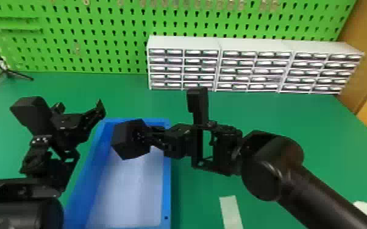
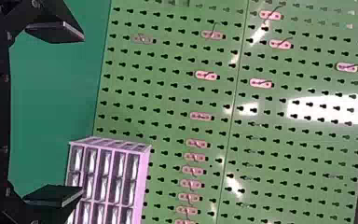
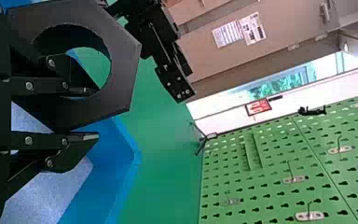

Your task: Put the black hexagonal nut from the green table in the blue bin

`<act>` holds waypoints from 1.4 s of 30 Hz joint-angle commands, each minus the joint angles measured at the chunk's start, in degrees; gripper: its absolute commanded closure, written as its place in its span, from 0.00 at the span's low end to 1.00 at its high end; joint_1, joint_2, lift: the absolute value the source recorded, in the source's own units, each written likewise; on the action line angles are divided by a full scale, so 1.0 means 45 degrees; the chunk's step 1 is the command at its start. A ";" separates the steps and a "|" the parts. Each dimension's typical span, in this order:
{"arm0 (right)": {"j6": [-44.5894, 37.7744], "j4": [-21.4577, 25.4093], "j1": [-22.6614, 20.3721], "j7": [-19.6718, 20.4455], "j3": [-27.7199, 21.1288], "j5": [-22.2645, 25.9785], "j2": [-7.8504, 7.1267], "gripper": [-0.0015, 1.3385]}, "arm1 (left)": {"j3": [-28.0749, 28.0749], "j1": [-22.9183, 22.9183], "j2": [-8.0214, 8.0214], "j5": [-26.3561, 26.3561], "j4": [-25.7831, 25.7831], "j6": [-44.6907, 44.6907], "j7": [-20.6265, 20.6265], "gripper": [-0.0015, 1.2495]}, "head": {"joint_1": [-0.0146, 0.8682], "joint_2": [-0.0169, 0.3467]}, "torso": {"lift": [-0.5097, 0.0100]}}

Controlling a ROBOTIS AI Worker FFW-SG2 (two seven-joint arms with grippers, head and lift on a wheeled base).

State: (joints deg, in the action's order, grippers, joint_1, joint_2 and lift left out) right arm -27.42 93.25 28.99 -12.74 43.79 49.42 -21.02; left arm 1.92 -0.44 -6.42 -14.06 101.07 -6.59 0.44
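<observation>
Right wrist view: black nut [image 3: 124, 67], six-sided, round hole, seemingly matte.

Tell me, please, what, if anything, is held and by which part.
The right gripper holds the black hexagonal nut by one side wall, one finger in its hole.

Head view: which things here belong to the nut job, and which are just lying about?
Part of the job:
- black hexagonal nut, held by the right gripper
- blue bin, the nut's destination
- green table, under the bin

Just lying about:
- pale strip on the table
- white drawer units
- black tripod
- green pegboard
</observation>
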 commanded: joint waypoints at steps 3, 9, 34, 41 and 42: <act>0.0019 0.0000 0.0062 -0.0001 0.0074 0.0053 -0.0016 0.78 | -0.0016 0.0001 0.0000 0.0000 0.0000 0.0000 0.0000 0.11 | 0.80 0.07 | 0.79; 0.0019 0.0000 0.0082 0.0019 0.0191 0.0073 -0.0016 0.77 | -0.0036 0.0020 0.0000 0.0000 0.0000 0.0000 0.0000 0.11 | 0.80 0.07 | 0.79; -0.0059 -0.0098 0.0062 0.0038 0.0113 0.0073 0.0023 0.27 | -0.0036 0.0020 0.0000 0.0000 0.0000 -0.0020 0.0000 0.11 | 0.80 0.07 | 0.79; -0.0176 -0.0098 -0.0211 0.0038 -0.0356 -0.0201 0.0160 0.27 | -0.0016 0.0001 0.0000 0.0000 0.0000 -0.0020 0.0000 0.11 | 0.80 0.07 | 0.79; -0.0196 -0.0078 -0.0270 0.0038 -0.0473 -0.0337 0.0199 0.27 | -0.0016 -0.0019 0.0000 0.0000 0.0000 -0.0020 0.0000 0.11 | 0.80 0.07 | 0.79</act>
State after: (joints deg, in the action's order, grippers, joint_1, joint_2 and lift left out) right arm -27.94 92.81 28.61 -12.56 43.11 49.14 -20.58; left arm 1.74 -0.35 -6.42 -14.06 101.07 -6.68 0.44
